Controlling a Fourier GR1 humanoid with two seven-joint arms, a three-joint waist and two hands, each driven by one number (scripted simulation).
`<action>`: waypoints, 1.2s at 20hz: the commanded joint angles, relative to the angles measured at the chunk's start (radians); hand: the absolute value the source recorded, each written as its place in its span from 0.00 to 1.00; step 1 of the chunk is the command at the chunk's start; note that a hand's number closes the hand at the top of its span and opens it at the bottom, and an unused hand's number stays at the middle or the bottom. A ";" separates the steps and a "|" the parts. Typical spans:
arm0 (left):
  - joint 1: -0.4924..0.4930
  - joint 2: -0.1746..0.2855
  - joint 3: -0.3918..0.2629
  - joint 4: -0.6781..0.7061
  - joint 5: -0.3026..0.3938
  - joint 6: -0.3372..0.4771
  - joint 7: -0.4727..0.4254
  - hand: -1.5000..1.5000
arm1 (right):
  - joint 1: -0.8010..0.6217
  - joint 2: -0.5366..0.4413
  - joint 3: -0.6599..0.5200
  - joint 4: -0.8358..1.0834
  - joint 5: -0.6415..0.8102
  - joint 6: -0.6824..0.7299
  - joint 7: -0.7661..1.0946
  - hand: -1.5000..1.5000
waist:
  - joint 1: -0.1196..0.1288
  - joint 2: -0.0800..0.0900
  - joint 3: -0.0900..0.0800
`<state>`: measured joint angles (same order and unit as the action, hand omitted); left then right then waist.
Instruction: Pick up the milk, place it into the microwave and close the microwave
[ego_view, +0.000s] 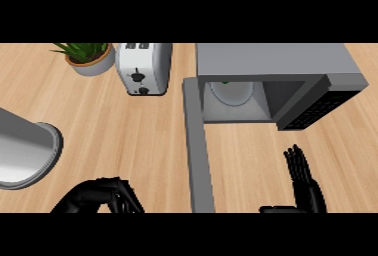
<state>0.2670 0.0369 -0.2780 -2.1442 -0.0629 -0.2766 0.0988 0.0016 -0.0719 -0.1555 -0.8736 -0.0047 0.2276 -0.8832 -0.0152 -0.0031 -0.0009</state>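
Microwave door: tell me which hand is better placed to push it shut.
Likely left. The left hand lies outside the door, near its free end; the right hand rests open on the inner side, where the door would swing.

The microwave's roof hides the top of a pale, green-tipped thing inside, too indistinct to name. The view's left edge crops a grey cylinder.

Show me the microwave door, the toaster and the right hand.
microwave door (198, 150), head view, on the open panel's middle.
toaster (144, 65), head view, on its white body.
right hand (306, 190), head view, on its palm.
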 joint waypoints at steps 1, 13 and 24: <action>-0.079 -0.017 -0.047 0.109 -0.056 -0.001 -0.016 1.00 | 0.171 -0.025 0.017 -0.140 -0.028 0.071 -0.019 0.00 | 0.000 0.001 0.000; -0.351 -0.036 -0.232 0.484 -0.113 -0.021 -0.030 1.00 | 0.280 -0.074 0.004 -0.290 -0.084 0.106 0.007 0.00 | 0.001 0.004 0.001; -0.616 -0.037 -0.576 0.790 -0.021 0.340 -0.023 1.00 | 0.437 -0.147 0.049 -0.597 -0.193 0.236 0.067 0.00 | -0.033 0.007 0.000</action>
<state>-0.2610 0.0028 -0.7348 -1.4774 -0.1524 -0.0306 0.0647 0.3968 -0.1925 -0.1173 -1.3924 -0.1623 0.3694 -0.7926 -0.0363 0.0010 -0.0013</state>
